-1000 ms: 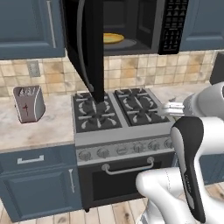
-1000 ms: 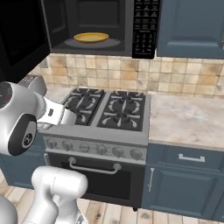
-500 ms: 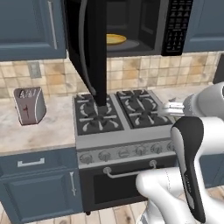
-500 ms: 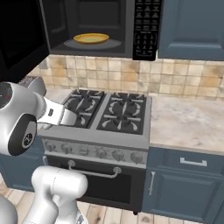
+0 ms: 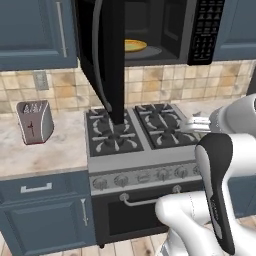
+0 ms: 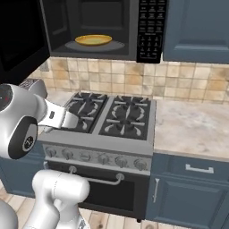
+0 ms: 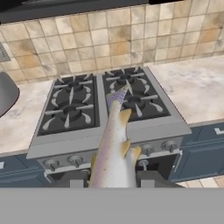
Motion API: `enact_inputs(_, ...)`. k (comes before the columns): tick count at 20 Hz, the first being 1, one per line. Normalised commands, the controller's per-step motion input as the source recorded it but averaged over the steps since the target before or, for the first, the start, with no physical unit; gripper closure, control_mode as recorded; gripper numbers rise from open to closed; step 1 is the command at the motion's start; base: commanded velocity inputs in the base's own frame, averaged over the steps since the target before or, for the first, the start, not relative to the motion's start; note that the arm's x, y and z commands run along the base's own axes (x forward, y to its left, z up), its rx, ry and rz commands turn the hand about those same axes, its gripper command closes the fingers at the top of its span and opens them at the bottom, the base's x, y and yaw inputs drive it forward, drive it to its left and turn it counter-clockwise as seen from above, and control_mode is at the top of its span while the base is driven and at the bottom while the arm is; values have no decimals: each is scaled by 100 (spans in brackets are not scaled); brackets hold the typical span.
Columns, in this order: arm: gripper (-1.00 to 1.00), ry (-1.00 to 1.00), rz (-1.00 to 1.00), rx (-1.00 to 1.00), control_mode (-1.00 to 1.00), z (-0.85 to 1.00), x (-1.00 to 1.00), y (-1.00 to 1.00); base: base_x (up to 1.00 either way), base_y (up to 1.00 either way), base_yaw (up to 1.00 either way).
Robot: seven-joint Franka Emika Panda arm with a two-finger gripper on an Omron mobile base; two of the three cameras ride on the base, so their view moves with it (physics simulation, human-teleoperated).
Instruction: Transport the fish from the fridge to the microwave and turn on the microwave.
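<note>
Nearest to you, in the hand view, the pincer (image 7: 111, 180) is clamped on the fish (image 7: 114, 144), one dark fingertip on each side of its body. The fish points away from the hand, its tail out over the stove (image 7: 109, 116). It is long and tapered, with a silvery, faintly speckled skin and yellowish fins along one edge.

As for progress, judge it this way: the fish is out of the fridge and in your grip, and the base faces the cooking wall, so the fetching looks done. What is left is to raise the fish into the microwave (image 6: 112, 27), release it, shut the door and press a start key.

Below the fish, the stove has a brushed grey top, black cast grates over four burners, and a row of round knobs (image 6: 103, 159) above a dark oven door with a bar handle. On both sides of it lies a mottled beige stone tabletop (image 6: 192, 127) on dark blue cabinets. A rounded metal toaster (image 5: 35, 121) stands on the tabletop, well apart from the stove.

Behind runs a tan tiled backsplash (image 5: 165, 87). Above it the glossy black microwave hangs with its door (image 5: 111, 55) swung open. Inside, a flat yellow plate (image 6: 93, 40) sits on the grey round tray, and the keypad (image 6: 147, 29) runs down beside the opening.
</note>
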Motion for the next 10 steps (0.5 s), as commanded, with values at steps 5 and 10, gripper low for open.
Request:
enact_inputs(5,100,0,0,0,100,0,0,0,33,22,2)
enact_inputs(10,100,0,0,0,100,0,0,0,36,20,2)
